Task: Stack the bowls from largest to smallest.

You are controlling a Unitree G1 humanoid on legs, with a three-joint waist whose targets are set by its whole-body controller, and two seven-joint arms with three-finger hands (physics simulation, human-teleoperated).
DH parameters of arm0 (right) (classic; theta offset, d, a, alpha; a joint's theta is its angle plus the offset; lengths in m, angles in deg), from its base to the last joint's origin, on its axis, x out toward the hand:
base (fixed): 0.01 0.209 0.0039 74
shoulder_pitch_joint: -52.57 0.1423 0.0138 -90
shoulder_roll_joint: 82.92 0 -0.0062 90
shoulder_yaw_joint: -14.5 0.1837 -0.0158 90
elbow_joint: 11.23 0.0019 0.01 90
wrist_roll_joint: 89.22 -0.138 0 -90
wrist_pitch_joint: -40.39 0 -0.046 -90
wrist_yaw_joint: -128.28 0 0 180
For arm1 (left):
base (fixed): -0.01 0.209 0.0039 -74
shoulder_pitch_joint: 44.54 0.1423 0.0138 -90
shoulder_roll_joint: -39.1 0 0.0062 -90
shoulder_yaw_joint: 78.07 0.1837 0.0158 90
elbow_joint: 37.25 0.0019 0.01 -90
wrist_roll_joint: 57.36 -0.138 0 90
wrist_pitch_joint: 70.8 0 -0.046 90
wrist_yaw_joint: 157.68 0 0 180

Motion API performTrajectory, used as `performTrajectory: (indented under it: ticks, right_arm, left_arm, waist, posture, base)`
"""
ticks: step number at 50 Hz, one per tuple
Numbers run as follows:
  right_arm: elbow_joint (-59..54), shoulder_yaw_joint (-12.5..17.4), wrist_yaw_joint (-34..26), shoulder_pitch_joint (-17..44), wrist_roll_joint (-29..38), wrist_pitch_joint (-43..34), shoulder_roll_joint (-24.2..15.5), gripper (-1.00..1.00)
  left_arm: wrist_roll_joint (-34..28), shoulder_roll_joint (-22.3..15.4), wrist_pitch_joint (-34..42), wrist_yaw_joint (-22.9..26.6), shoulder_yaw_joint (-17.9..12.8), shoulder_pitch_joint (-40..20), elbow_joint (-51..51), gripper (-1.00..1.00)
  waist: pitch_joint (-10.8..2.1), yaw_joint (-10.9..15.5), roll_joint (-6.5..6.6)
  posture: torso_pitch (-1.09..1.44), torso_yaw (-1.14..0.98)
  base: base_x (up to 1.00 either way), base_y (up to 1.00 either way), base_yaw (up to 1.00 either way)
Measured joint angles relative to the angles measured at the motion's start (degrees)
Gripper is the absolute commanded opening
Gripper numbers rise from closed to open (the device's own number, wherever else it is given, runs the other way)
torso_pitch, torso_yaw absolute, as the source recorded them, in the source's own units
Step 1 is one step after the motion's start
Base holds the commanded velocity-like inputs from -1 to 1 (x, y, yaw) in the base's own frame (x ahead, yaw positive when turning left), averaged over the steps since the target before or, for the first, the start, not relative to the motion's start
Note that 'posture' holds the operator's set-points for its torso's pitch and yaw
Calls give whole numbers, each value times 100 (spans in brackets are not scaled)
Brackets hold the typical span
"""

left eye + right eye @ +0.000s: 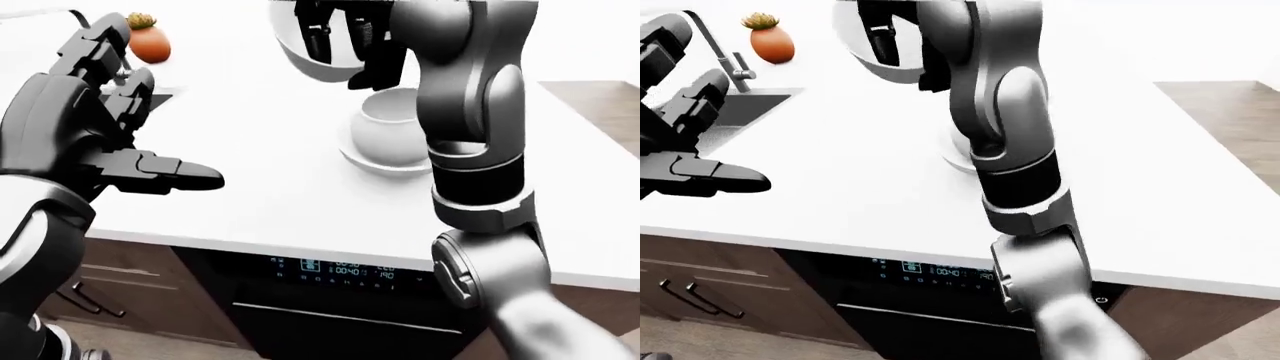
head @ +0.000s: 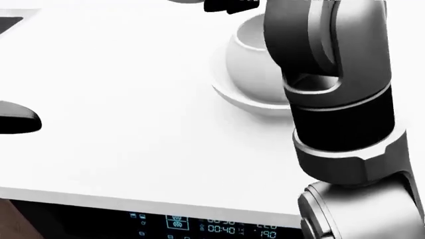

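My right hand (image 1: 345, 49) is shut on the small white bowl (image 1: 296, 58), with dark fingers inside it, and holds it in the air near the top of the left-eye view. Just below and to the right, the medium round bowl (image 1: 385, 124) sits inside the large shallow bowl (image 1: 372, 162) on the white counter (image 1: 270, 180). My right forearm hides part of both bowls in the head view, where the medium bowl (image 2: 247, 55) shows only its left side. My left hand (image 1: 120, 150) hovers open at the left, fingers spread, holding nothing.
A faucet (image 1: 728, 58) and sink (image 1: 745, 105) lie at the counter's upper left, with an orange potted plant (image 1: 770, 41) beyond them. An oven with a lit display (image 1: 340, 268) sits under the counter's near edge. Wooden drawers (image 1: 700, 289) are at lower left.
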Motion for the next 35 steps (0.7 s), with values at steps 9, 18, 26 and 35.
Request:
performTrajectory:
  ticks: [9, 18, 26, 35]
  right_arm:
    - [-8, 170, -803, 2, -189, -39, -739, -95]
    - [-412, 307, -557, -430, -158, 133, -1104, -94]
    - [-1232, 216, 149, -518, 2, 323, -1135, -93]
    - [-1711, 157, 607, -462, 239, 410, -978, -97]
  left_arm:
    - [76, -23, 50, -7, -12, -46, -72, 100]
    - [238, -47, 188, -185, 5, -182, -119, 100]
    - [263, -98, 53, -163, -96, -21, -20, 100]
    - [312, -189, -131, -96, -173, 144, -6, 100]
  waist:
    - [-254, -3, 12]
    - [-347, -19, 23]
    - [-336, -12, 61]
    - [-393, -2, 47]
  posture:
    - [-25, 0]
    - [-25, 0]
    - [-25, 0]
    - [-25, 0]
  base:
    - [0, 0, 0]
    - [0, 0, 0]
    - [0, 0, 0]
    - [0, 0, 0]
